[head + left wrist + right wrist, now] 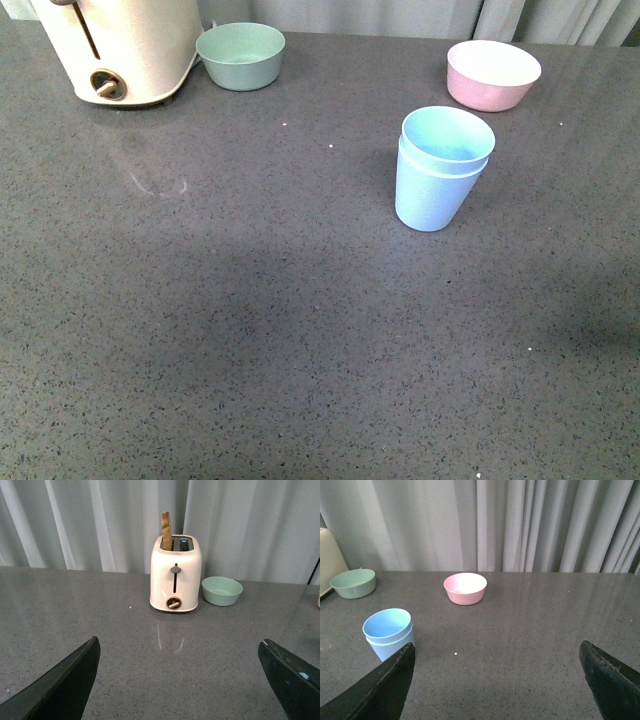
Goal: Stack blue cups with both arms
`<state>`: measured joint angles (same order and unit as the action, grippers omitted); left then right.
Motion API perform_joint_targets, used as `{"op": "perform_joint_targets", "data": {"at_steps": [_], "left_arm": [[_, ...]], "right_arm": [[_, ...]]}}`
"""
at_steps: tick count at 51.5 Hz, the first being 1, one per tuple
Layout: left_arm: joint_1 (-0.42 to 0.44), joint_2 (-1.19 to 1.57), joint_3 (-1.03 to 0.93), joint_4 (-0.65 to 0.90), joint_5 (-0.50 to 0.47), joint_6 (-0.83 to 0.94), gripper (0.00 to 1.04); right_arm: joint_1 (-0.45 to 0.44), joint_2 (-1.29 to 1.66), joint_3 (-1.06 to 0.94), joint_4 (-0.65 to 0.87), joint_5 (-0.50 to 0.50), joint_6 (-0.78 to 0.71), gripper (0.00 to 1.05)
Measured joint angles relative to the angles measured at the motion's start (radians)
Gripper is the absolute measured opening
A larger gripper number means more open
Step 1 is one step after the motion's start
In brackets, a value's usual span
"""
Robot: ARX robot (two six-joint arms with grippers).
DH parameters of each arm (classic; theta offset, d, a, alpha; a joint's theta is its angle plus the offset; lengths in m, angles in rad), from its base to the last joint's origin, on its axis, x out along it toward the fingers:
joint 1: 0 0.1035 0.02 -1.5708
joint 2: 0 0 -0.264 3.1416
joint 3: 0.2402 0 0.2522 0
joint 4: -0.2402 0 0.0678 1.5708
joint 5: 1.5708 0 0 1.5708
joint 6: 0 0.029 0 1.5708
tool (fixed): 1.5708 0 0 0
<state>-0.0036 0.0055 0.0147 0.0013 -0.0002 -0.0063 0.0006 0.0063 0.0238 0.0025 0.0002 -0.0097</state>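
Broadly, a dark grey speckled stone-look countertop (250,330) fills the front view, backed by pale grey pleated curtains (520,525) that are cut off at the top edge there and seen fully only from the wrists. At the far left stands a cream two-slot toaster (120,45), cropped in the front view so that only its lower body and round brass-coloured dial show; the left wrist view gives it whole, with a slice of brown toast (166,530) standing up out of one slot. Right of centre stand the two pale sky-blue tapered plastic cups (440,170), one nested inside the other and upright, the inner rim sitting just above the outer; how deep the inner cup reaches is hidden by the outer wall. A pink plastic bowl with a white inside (492,73) sits behind them, near but apart, and a low pale green bowl (241,55) sits just beside the toaster. Neither arm appears in the front view. The left gripper (180,680) shows only two black fingertips at the frame corners, spread wide and holding nothing; the right gripper (497,680) is likewise spread wide and empty, one fingertip overlapping the base of the cups in its view.
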Motion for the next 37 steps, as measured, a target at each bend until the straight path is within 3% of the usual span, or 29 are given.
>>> {"op": "perform_joint_targets", "data": {"at_steps": [37], "left_arm": [[0.0,0.0,0.0,0.0,0.0,0.0,0.96]], "right_arm": [[0.0,0.0,0.0,0.0,0.0,0.0,0.96]]}}
